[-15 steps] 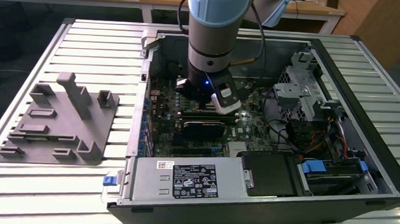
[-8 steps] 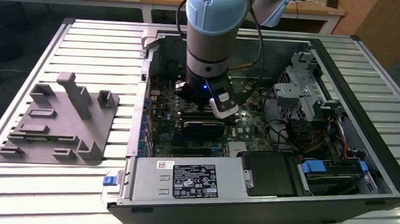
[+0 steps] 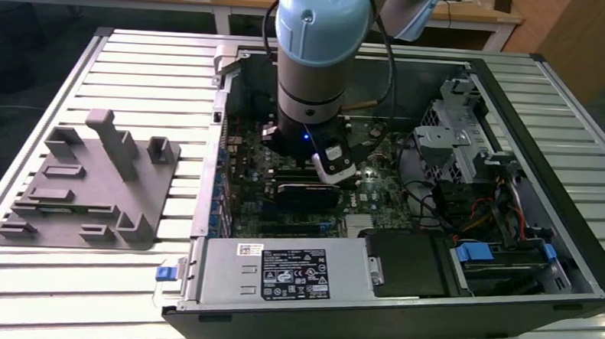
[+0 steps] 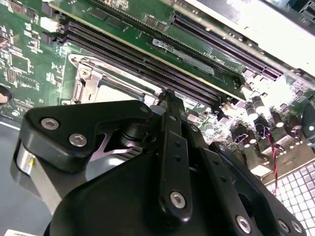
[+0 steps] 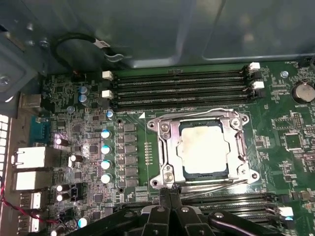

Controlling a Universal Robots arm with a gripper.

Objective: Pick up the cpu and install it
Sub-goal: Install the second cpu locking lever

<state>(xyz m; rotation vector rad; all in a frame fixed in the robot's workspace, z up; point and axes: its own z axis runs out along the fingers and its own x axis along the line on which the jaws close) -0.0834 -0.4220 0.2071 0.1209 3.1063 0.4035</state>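
Your arm reaches down into the open PC case [image 3: 545,226] in the exterior view; the gripper [image 3: 318,151] hangs just above the motherboard [image 3: 383,192], near the middle of the case.

First wrist view: the cpu [image 5: 203,147] is already lying flat in the socket [image 5: 162,152]; the metal frame surrounds it on all sides; its silver top looks smeared and pale; the thin wire lever [image 5: 197,114] runs along the frame edge next to the RAM slots [image 5: 182,88]. The black fingertips of the gripper [image 5: 170,196] come together at a point just beside the socket frame's edge, apart from the cpu; the tips look pressed together with nothing between them, so read it as clenched and empty.

Second wrist view: the gripper [image 4: 170,103] linkage blocks most of the socket [image 4: 86,81]; part of the frame and a pale patch of the cpu [image 4: 115,93] show past it; the fingers meet at a narrow tip right over the socket edge; long dark slots [image 4: 147,54] run just beyond.

Exterior view again: grey plastic fixture plate [image 3: 87,187] sits on the slatted table [image 3: 143,86], at the exterior view's left, well apart from the case; power supply [image 3: 283,272] fills the near corner of the case; drive cage [image 3: 457,126] stands at the exterior view's right.
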